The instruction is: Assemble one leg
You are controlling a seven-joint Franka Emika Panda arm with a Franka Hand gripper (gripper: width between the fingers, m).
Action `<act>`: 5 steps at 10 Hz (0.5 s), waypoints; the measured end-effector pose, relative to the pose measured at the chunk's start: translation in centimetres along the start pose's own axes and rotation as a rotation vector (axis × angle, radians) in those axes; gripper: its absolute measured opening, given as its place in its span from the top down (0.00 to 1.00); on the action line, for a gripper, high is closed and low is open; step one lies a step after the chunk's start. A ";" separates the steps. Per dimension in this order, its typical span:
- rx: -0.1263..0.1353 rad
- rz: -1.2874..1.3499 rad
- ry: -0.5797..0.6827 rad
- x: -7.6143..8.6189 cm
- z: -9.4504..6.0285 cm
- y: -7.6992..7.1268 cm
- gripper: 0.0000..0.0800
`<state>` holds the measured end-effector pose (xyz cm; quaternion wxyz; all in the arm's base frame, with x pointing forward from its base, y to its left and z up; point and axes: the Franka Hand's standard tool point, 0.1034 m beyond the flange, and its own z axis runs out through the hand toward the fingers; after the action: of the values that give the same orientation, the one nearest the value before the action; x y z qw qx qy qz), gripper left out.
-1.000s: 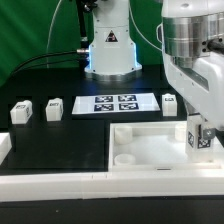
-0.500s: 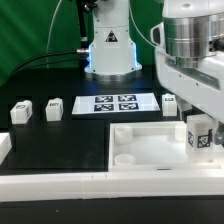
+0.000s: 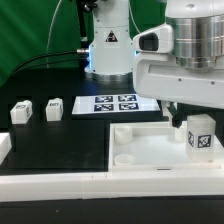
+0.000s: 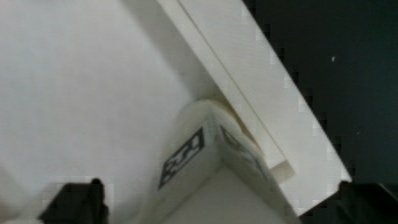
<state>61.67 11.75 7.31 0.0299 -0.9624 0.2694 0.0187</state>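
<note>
The leg (image 3: 201, 135), a small white post with a black-and-white tag on its face, stands upright in the white tray's (image 3: 135, 128) corner at the exterior view's right. My gripper (image 3: 188, 108) hangs just above it, open, touching nothing. In the wrist view the leg (image 4: 237, 150) stands below the camera against the tray's wall (image 4: 231, 70). The gripper (image 4: 217, 205) straddles the leg, and its dark fingertips (image 4: 75, 200) stand well off on either side.
Two more small tagged posts (image 3: 19, 112) (image 3: 53, 108) stand on the black table at the exterior view's left. The marker board (image 3: 115, 103) lies behind the tray. The robot's base (image 3: 110, 50) is at the back. A white part (image 3: 4, 146) sits at the left edge.
The gripper has opened and let go of the leg. The leg stays standing in the tray's corner.
</note>
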 end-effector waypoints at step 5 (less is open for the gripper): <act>-0.027 -0.595 0.012 0.5 -0.3 0.3 0.19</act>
<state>62.01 11.22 7.55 0.0199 -0.9995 -0.0246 0.0071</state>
